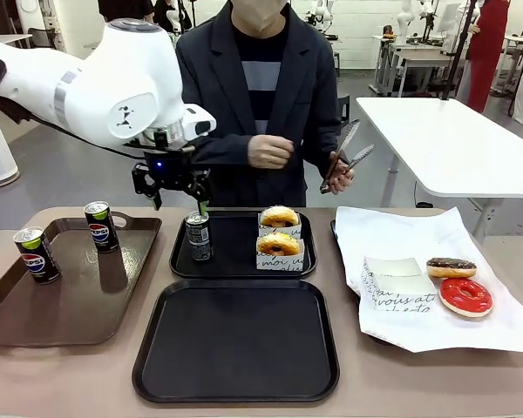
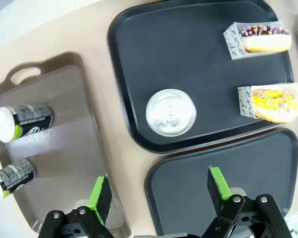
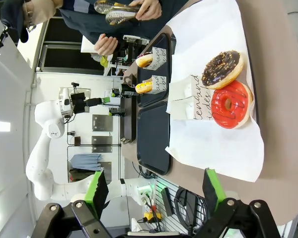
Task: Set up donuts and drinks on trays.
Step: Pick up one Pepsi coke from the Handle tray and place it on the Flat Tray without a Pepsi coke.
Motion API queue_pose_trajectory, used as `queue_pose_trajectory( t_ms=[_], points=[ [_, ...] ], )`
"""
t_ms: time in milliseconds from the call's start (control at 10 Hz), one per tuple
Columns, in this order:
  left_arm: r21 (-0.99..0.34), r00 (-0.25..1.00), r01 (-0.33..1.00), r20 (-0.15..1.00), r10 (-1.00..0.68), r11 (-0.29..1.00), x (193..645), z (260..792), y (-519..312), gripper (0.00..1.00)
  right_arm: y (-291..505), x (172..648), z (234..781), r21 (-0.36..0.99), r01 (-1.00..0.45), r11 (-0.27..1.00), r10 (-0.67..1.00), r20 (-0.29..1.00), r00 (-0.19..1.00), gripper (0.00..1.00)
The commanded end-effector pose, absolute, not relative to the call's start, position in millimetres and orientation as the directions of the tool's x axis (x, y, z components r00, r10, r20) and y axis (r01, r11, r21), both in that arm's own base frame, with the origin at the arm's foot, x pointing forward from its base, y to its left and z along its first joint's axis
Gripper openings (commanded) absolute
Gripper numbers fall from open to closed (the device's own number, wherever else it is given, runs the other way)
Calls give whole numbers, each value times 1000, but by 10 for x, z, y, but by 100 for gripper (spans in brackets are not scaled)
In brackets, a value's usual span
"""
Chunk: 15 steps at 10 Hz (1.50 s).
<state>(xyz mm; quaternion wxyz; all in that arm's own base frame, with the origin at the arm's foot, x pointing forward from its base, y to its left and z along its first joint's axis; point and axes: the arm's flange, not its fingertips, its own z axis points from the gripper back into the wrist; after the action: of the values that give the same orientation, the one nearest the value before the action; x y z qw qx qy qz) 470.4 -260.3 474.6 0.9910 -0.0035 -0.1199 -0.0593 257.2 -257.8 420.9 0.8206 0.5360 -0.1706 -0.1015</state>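
Left gripper [image 1: 179,203] hangs pointing down, jaws wide apart; right gripper [image 3: 151,186] jaws stand apart too.

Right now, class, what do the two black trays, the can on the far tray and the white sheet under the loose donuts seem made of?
The far tray and near tray: probably moulded plastic, matte black, faint sheen on raised rims. The can: likely aluminium, given its shiny silver top and printed wall. The white sheet: paper, thin, creased, unprinted.
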Motion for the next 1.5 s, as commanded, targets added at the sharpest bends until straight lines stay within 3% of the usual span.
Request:
queue_pose_trajectory(
  t_ms=[0, 400, 600, 1400],
  points=[
    [-82, 974, 17, 228, 3, 996, 4608, 5056, -1925, 100, -2589, 2572, 4213, 917, -37, 397, -351, 189, 917, 100],
    [-84, 961, -151, 222, 166, 985, 4605, 5382, -867, 100, -2589, 2572, 4213, 917, -37, 397, -351, 189, 917, 100],
    [-28, 965, -187, 184, 189, 982, 4857, 5368, -423, 100, -2589, 2572, 4213, 917, -37, 397, -351, 189, 917, 100],
    [103, 983, -170, 85, 162, 980, 5074, 4801, 233, 100, -2589, 2572, 4213, 917, -37, 397, -351, 189, 917, 100]
  ],
)
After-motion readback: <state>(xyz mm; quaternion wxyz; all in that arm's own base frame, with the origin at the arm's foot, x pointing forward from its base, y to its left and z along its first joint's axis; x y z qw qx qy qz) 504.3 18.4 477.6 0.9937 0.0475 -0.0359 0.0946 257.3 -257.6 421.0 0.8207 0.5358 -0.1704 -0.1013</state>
